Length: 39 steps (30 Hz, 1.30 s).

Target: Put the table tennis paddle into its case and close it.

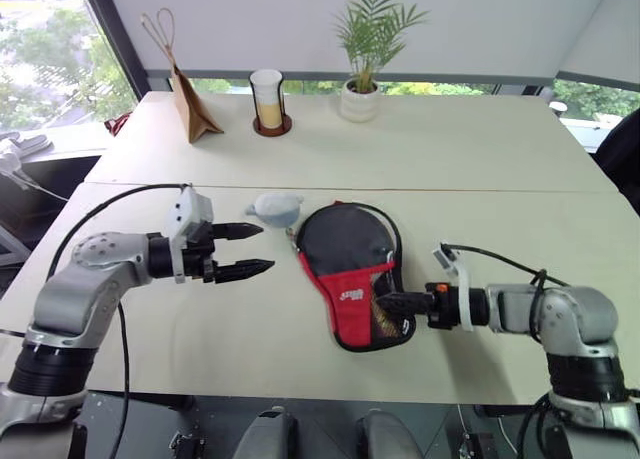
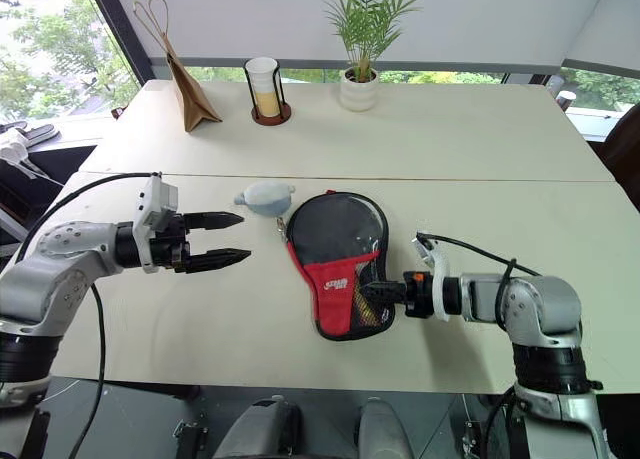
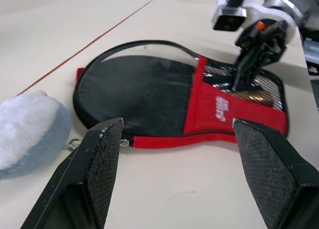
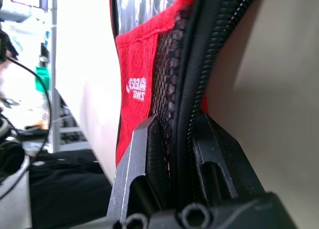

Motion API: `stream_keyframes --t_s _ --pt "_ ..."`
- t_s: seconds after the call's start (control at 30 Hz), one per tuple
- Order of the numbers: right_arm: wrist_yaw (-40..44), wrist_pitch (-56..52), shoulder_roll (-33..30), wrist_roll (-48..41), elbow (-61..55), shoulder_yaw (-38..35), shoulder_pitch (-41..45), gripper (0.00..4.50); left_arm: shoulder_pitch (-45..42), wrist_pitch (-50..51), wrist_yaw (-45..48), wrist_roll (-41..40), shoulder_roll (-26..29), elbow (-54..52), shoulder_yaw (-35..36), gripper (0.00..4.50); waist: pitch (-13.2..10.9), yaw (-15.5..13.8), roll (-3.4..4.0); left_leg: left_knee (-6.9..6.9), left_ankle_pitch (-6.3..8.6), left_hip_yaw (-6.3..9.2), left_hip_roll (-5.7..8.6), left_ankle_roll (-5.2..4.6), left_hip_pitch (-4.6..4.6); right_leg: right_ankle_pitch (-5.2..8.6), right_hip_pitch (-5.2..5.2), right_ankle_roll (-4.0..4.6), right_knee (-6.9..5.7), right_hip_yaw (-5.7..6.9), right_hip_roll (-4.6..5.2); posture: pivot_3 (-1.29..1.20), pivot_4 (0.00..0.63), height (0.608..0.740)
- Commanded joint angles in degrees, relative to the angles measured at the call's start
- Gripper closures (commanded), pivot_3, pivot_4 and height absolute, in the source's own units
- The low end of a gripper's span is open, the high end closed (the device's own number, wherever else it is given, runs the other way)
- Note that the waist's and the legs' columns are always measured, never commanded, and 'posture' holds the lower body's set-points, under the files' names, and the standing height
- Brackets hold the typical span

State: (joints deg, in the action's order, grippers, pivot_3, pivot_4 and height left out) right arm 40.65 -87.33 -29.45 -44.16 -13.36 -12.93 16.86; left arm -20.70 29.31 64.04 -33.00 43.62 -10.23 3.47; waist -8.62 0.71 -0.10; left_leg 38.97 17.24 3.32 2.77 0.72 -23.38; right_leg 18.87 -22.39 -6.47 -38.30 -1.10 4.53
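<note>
A: Start with the head views. Where is the case?
B: The case [image 1: 345, 274] lies flat on the pale table [image 1: 450, 149], near the front edge, round end far, narrow red-and-mesh end near. A wooden handle shows through the mesh, so the table tennis paddle [image 1: 384, 319] sits inside; its black blade is visible too.

A: And the grippers?
B: The right gripper [image 1: 388, 302] comes in from the right and is pinched on the case's right edge at the narrow end. The left gripper [image 1: 250, 250] hovers left of the case, fingers spread, holding nothing, with bare tabletop between it and the case.

A: Anything crowding it?
B: A grey-blue fluffy ball [image 1: 274, 209] lies just beyond the case's far-left rim. A paper bag [image 1: 190, 104], a cup in a holder [image 1: 268, 101] and a potted plant [image 1: 365, 54] stand well apart along the far edge. The near-left and far-right tabletop is open. A seam crosses the table beyond the case; windows run behind.

A: Left wrist view?
B: Its fingers [image 3: 94, 164] stand wide apart, framing the case and the ball; the other gripper bites the mesh end.

A: Right wrist view?
B: Its two fingers [image 4: 144, 154] clamp the zip edge [image 4: 199, 79], beside the mesh and red panel [image 4: 137, 84].
</note>
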Motion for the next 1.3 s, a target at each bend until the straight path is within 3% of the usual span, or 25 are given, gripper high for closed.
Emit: stream_keyframes --t_s 0.03,0.33,0.73,1.3 --pt "-4.7 -5.1 2.3 -2.5 -3.2 -2.1 -4.1 3.66 0.0 -1.1 -0.5 0.2 -0.1 -1.9 0.6 0.91 0.0 0.0 -0.01 0.00 0.00 0.01 0.00 0.00 0.00 0.00 0.01 0.00 0.00 0.00 0.00 0.00 0.150 0.740" --pt "-12.7 -5.2 2.5 -12.2 -9.0 -5.1 -11.6 3.66 -0.6 -1.5 -0.8 0.5 -0.6 -1.5 0.1 0.91 0.0 0.0 -0.01 0.00 0.01 0.00 0.00 -0.02 0.00 0.00 0.03 0.00 0.01 0.00 0.00 0.00 0.150 0.740" --pt "-16.8 -5.2 -5.2 -22.0 -8.0 -6.2 -15.1 3.66 0.2 -2.0 -0.5 1.3 -0.8 -1.9 -0.2 0.91 0.0 -0.1 -0.01 0.02 0.04 -0.01 0.01 -0.08 0.01 0.00 0.09 0.00 0.06 0.00 0.00 0.00 0.150 0.740" --pt "-20.2 -5.2 -4.7 -25.0 -5.1 -4.8 -8.9 3.66 0.7 -2.5 -0.4 1.5 -1.0 -2.0 -0.2 0.91 0.0 0.0 -0.01 0.07 0.13 -0.01 0.00 -0.25 0.01 0.00 0.10 0.00 0.08 -0.01 -0.01 0.00 0.150 0.740"
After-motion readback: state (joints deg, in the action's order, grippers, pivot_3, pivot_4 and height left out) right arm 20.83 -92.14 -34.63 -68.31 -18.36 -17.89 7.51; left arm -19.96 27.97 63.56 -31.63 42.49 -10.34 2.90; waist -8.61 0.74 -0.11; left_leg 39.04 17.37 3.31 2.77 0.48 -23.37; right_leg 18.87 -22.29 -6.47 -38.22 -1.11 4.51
